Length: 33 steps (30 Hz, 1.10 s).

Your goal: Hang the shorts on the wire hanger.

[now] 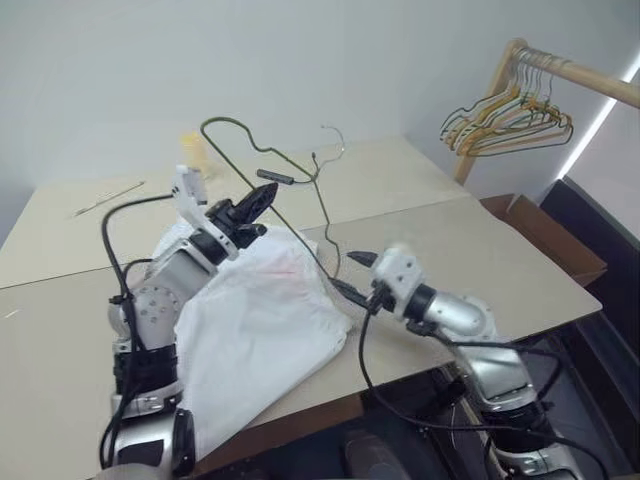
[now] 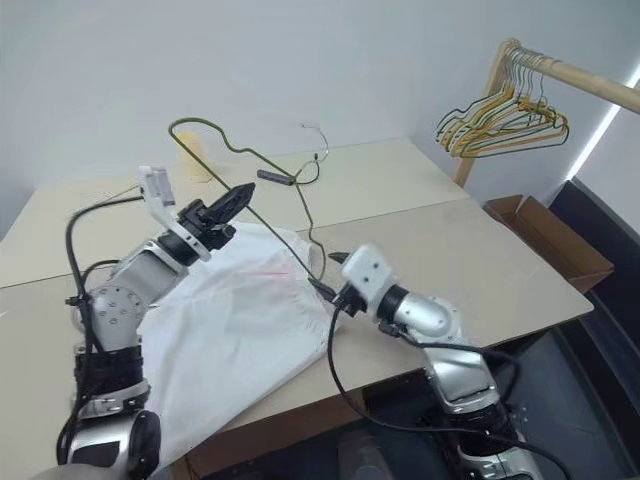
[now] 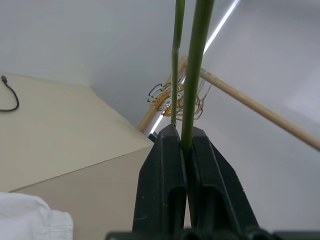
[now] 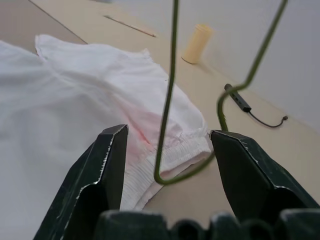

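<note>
We see the room evenly and softly lit, with a bright strip of light (image 1: 598, 128) along the wall at the right. Shadows on the table (image 1: 480, 250) are faint. In the left wrist view, the wire hanger (image 3: 192, 75) is blurred up close; the wooden rail (image 3: 260, 112) behind is slightly soft.

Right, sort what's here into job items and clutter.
Job:
- shorts, lying on the table
- wire hanger, pinched in the left gripper
- right gripper, open beside the wire

Clutter:
- bunched hangers on the wooden rail
- yellow cylinder
- cardboard box
</note>
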### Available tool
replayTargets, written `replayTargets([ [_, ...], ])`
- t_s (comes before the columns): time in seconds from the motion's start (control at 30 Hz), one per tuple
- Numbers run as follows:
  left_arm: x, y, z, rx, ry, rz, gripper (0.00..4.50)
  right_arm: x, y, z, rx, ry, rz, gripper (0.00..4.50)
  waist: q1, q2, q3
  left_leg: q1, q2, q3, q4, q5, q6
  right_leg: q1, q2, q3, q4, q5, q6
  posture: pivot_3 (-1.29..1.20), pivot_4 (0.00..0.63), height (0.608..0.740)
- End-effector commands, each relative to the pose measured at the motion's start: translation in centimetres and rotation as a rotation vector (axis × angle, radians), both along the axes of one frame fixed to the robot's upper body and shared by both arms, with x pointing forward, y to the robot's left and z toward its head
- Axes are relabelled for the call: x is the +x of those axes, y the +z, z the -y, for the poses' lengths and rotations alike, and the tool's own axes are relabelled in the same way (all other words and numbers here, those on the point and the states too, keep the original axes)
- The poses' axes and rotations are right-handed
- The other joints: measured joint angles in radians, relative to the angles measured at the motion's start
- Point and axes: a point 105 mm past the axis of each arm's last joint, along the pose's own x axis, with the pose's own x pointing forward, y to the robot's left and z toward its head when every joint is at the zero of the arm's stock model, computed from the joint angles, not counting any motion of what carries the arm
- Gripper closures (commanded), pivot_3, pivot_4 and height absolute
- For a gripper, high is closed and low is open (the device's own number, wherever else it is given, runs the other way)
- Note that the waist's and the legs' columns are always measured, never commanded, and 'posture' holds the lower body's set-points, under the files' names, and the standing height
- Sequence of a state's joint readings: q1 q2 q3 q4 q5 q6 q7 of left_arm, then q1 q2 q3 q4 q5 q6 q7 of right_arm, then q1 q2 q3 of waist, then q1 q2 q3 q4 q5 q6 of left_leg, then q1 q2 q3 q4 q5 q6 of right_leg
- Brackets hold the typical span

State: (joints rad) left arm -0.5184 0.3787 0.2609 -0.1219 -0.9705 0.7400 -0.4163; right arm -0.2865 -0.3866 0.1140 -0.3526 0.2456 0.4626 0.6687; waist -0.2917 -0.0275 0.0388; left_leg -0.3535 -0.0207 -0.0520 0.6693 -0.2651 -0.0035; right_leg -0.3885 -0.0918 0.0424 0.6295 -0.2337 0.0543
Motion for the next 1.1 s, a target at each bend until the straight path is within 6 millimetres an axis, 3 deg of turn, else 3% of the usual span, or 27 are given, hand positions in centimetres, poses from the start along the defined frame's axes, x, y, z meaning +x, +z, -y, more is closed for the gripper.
replayTargets([
  [0.03,-1.9,2.5,-1.0,-0.004,-0.196,0.161,4.5,-1.3,2.5,2.3,0.084,0.142,-0.163,1.32,0.003,0.002,0.001,0.0,0.0,0.0,0.0,0.0,0.0,0.0,0.0,0.0,0.0,0.0,0.0,-0.27,0.0,0.74],
  [0.13,-4.1,4.3,-2.3,-0.05,-0.395,0.278,4.5,-2.6,2.9,3.9,0.085,0.263,-0.339,1.32,0.008,0.003,0.004,0.0,0.0,0.0,0.0,0.0,0.001,0.0,0.0,-0.001,-0.001,-0.002,0.002,-0.27,0.0,0.74],
  [0.3,-4.6,5.6,-3.0,-0.095,-0.509,0.351,4.5,-4.1,4.2,3.8,0.142,0.475,-0.516,1.32,0.011,0.004,0.005,0.0,0.002,0.001,0.0,-0.001,0.002,0.0,0.001,-0.001,-0.001,-0.005,0.006,-0.29,0.0,0.74],
  [0.6,-5.4,6.0,-1.3,-0.166,-0.633,0.4,4.5,-2.0,3.4,0.4,0.114,0.509,-0.57,1.32,0.003,0.004,0.004,-0.002,0.003,0.001,0.0,-0.001,0.002,-0.001,-0.001,0.0,-0.001,-0.003,0.006,-0.31,0.0,0.74],
  [1.1,-4.8,5.1,-0.5,-0.164,-0.626,0.372,4.5,-1.1,3.8,-2.1,0.124,0.532,-0.571,1.32,0.002,0.004,0.004,-0.002,0.002,0.001,0.0,-0.001,0.002,-0.002,-0.003,0.0,-0.001,0.001,0.002,-0.3,0.0,0.74],
])
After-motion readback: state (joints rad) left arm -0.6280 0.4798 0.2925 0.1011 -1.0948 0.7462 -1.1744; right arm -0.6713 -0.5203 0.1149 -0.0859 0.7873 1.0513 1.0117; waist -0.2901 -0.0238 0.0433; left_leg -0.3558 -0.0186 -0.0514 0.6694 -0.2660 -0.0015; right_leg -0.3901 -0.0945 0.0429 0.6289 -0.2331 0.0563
